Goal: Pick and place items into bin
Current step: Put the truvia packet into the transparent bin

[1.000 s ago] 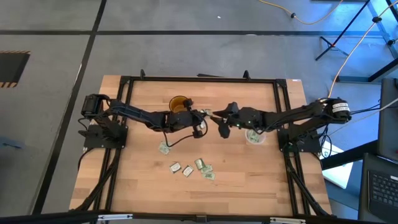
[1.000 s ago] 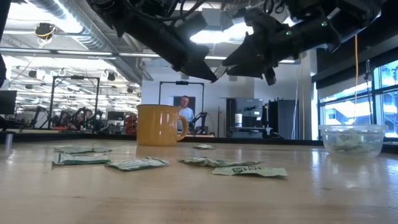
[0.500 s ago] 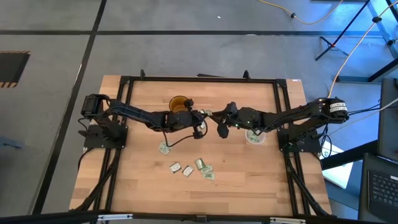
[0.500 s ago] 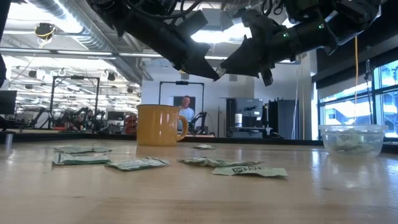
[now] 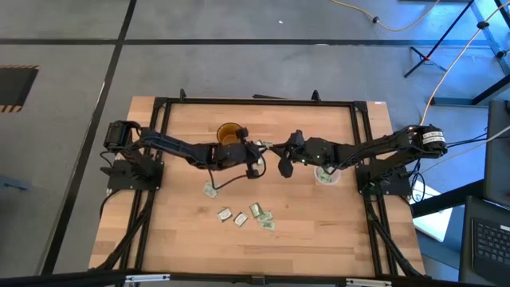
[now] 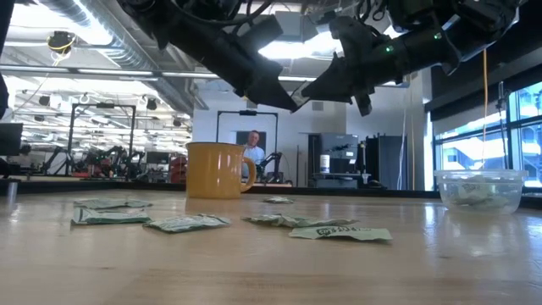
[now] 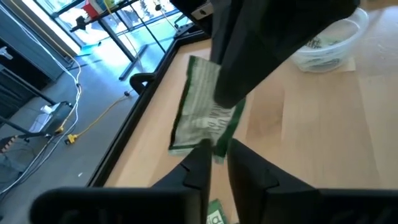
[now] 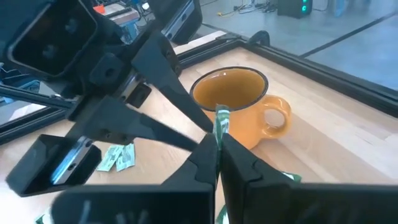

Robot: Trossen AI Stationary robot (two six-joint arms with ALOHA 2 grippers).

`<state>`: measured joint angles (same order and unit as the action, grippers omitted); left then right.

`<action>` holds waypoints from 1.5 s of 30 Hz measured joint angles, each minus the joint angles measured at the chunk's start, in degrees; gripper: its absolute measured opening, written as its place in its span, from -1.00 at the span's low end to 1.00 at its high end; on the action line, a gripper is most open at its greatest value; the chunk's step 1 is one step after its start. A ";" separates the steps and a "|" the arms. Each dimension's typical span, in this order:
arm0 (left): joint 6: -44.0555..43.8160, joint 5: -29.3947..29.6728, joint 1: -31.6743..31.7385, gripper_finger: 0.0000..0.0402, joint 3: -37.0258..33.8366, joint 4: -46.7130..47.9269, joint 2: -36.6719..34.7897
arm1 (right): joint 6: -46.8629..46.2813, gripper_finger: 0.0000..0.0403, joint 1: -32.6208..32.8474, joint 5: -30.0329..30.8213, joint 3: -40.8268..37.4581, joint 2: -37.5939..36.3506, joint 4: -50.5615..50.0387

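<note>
in the low view's foreground, loose packets lie flat on the wooden table, spread from the left edge to just right of centre; the nearest printed one sits lower centre, and the high view shows a small cluster in the lower middle of the tabletop plus one more a little left of it, so i judge at least half a dozen items remain to be collected. further back, at centre left of the low view, stands the amber mug, which is not the target, and at the right edge sits the clear bin with several packets already inside, so part of the job is done. above the table's middle the two arms meet tip to tip: the right gripper has its jaws pressed together on the held packet, seen edge-on in the right wrist view just in front of the mug, while the left gripper has its fingers slightly apart at the same packet's lower edge, so whether it is gripping or only touching i cannot tell. this looks like a hand-over from left to right, with the bin just under the right arm in the high view, right of centre; the drop into it is not yet made
</note>
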<state>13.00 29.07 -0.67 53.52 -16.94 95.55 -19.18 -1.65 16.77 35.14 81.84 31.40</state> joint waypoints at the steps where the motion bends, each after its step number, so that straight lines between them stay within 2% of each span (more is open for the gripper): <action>1: -0.09 0.21 -0.10 -0.70 0.00 0.01 0.00 | 0.13 -0.97 -0.04 0.06 0.00 0.00 -0.10; 4: -0.35 1.47 -0.38 -0.60 0.00 1.00 0.00 | 0.51 -0.98 -0.36 0.07 0.00 -1.05 -2.33; 8: -1.80 1.25 -0.39 -0.51 0.00 3.82 0.00 | 0.25 -0.98 -1.02 0.98 0.00 -5.97 -9.27; 12: -2.84 0.77 -0.11 -0.49 0.00 5.07 0.00 | -0.73 -0.98 -1.03 1.58 0.00 -14.17 -20.49; 15: -3.90 -2.14 0.57 -0.49 0.00 6.44 0.00 | -4.37 -0.98 -1.01 0.36 0.02 -21.11 -32.77; 19: -5.41 -7.18 1.96 -0.49 0.00 6.69 0.00 | -12.22 -0.98 -0.64 -6.97 0.02 -29.33 -47.99; 24: -7.44 -12.79 3.47 -0.49 0.00 7.16 0.00 | -20.50 -0.97 1.49 -18.11 0.02 -35.54 -63.38; 28: -7.99 -16.16 4.21 -0.49 0.00 7.40 0.00 | -27.85 -0.97 3.15 -18.78 0.02 -36.92 -75.36; 31: -8.01 -16.58 4.31 -0.49 0.00 7.58 0.00 | -30.64 -0.97 3.84 -18.07 0.00 -36.72 -80.54; 35: -8.61 -16.81 4.29 -0.49 0.00 8.71 0.00 | -30.61 -0.97 3.87 -17.89 0.00 -36.07 -80.53; 38: -10.21 -16.82 4.29 -0.49 0.00 11.26 0.00 | -29.89 -0.97 3.87 -15.48 0.00 -34.79 -80.91; 45: -13.86 -17.98 4.31 -0.49 0.00 16.09 0.00 | -27.98 -0.97 3.85 -13.40 -0.02 -29.87 -81.03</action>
<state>-0.86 11.09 3.64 53.52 -0.86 95.55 -47.17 2.20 3.38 35.12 51.97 -49.63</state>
